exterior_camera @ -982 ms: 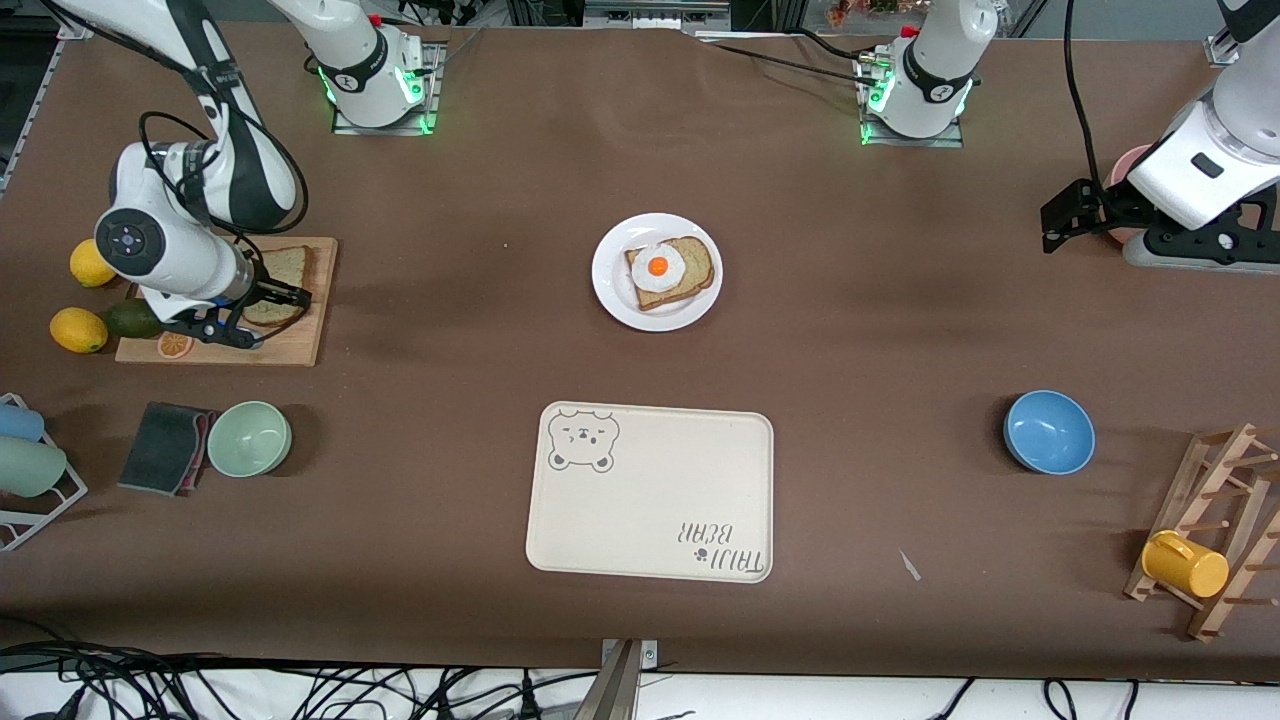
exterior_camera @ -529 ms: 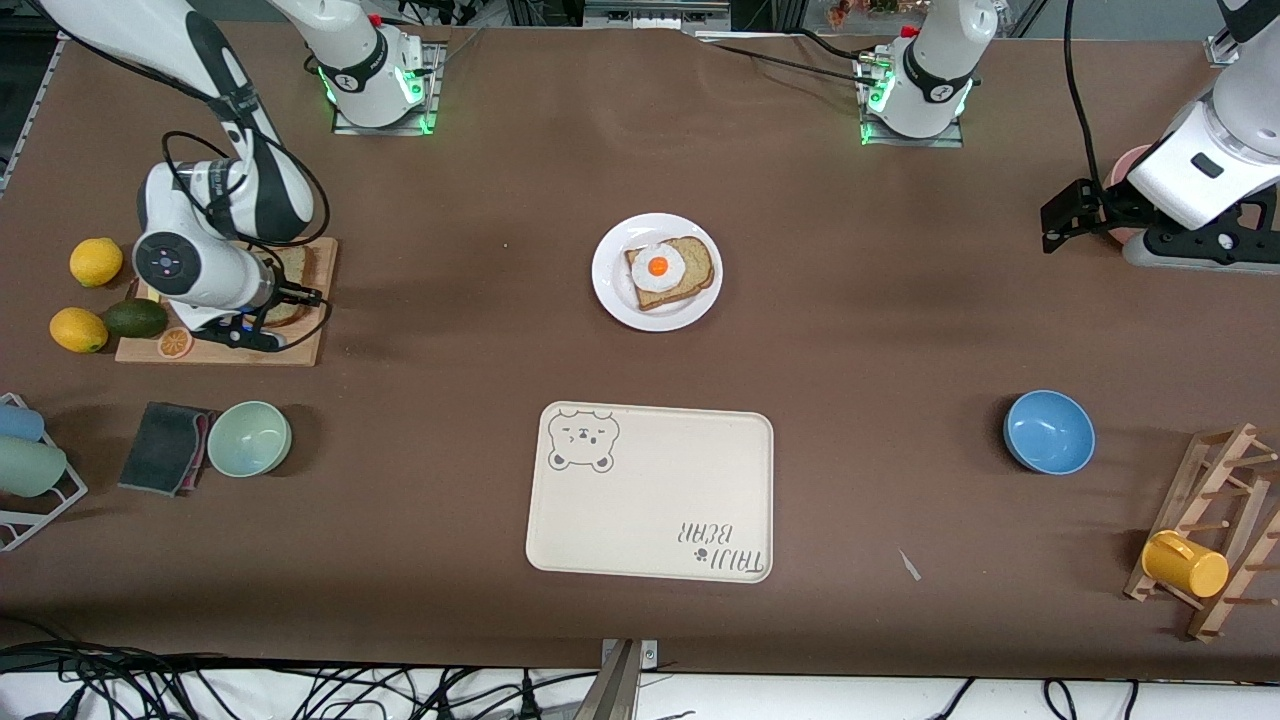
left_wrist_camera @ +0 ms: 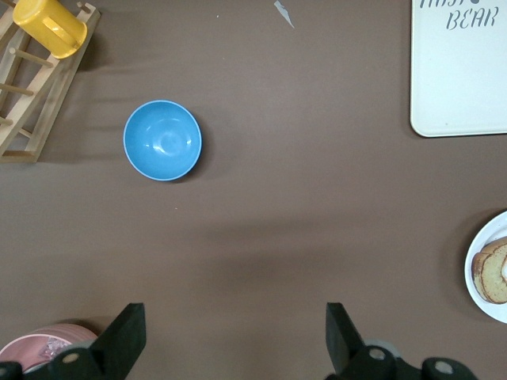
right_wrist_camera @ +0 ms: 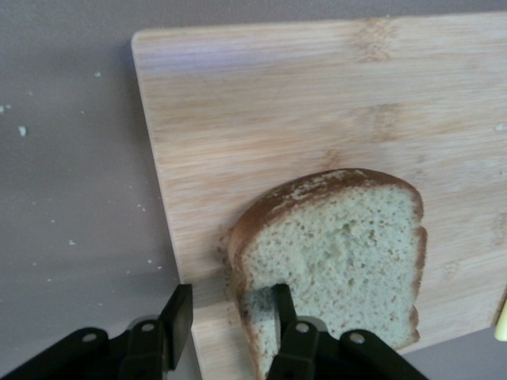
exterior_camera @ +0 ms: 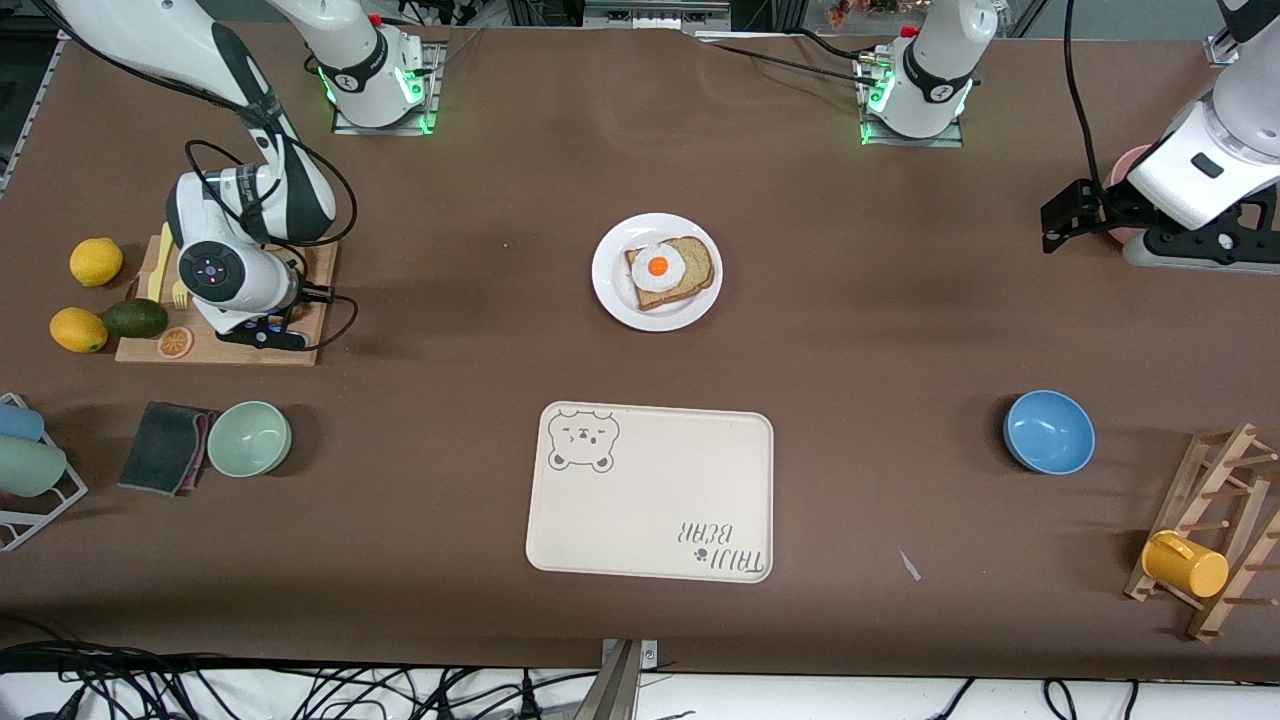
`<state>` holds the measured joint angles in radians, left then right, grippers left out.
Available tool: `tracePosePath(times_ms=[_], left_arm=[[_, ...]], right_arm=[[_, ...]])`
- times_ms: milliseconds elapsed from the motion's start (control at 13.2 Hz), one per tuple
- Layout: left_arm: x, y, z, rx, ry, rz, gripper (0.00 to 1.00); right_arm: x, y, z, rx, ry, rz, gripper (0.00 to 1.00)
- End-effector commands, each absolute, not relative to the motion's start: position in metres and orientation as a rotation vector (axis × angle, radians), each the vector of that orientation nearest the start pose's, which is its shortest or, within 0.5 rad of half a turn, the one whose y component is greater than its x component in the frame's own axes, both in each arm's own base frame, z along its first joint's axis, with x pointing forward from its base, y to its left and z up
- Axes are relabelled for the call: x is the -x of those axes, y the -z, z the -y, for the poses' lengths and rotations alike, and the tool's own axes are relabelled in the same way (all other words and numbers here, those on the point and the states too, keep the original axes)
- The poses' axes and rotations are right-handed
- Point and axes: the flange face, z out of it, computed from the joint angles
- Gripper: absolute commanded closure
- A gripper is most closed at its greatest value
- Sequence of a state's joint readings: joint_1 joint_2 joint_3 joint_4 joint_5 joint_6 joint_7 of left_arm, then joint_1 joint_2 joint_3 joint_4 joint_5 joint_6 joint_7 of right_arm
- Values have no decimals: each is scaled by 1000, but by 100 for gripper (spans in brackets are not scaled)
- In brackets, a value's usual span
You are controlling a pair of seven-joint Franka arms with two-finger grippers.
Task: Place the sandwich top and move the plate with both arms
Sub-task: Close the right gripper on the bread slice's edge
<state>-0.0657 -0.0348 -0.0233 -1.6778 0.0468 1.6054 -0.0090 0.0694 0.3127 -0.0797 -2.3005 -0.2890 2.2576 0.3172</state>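
- Wooden rectangular cutting board [exterior_camera: 300,345] is seen at 9 o'clock from the plate in the front view, at the right arm's end of the table.
- Plain speckled tan bread slice with darker crust, the sandwich top [right_wrist_camera: 341,253], lies flat on that board; in the front view it is almost wholly hidden under the right arm.
- Right gripper [right_wrist_camera: 230,317] is set low over the slice's crust edge, jaws half-wide: one finger [right_wrist_camera: 281,305] is over the crumb, the other stands just beside the crust, apart from it. Slice not clamped.
- Small round white plate [exterior_camera: 612,290] sits mid-table, well apart from the board, with an egg-topped bread slice [exterior_camera: 690,265] on it.
- Cream rectangular bear tray [exterior_camera: 650,500] is placed at 6 o'clock from the plate, nearer the front camera.
- Left gripper [left_wrist_camera: 235,340] waits at about 3 o'clock from the plate, over bare brown tabletop at the left arm's end, jaws wide, nothing held.
- Round blue bowl [exterior_camera: 1049,431] sits at about 4 o'clock from the plate.
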Motion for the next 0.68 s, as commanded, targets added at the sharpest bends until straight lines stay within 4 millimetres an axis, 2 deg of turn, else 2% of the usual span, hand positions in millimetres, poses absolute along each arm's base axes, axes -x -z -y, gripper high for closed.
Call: tracePosePath(times_ms=[0, 76, 227, 302, 378, 529, 604], left_arm=[[-541, -599, 45, 3108, -62, -116, 0], [-541, -599, 45, 3107, -62, -116, 0], [-541, -599, 45, 3107, -62, -116, 0], [-541, -599, 45, 3107, -62, -116, 0], [-541, -599, 45, 3108, -62, -116, 0], [-541, -599, 45, 3107, -62, -116, 0], [-541, -599, 45, 3108, -62, -116, 0]], right_arm=[[-479, -182, 18, 3376, -588, -171, 58], [-478, -181, 18, 3378, -593, -165, 62], [-478, -181, 19, 3378, -601, -169, 80], [-477, -181, 19, 3378, -604, -171, 84], [-477, -178, 19, 3376, -612, -172, 84], [-476, -176, 20, 3376, -629, -175, 100], [-475, -180, 21, 3377, -647, -181, 100]])
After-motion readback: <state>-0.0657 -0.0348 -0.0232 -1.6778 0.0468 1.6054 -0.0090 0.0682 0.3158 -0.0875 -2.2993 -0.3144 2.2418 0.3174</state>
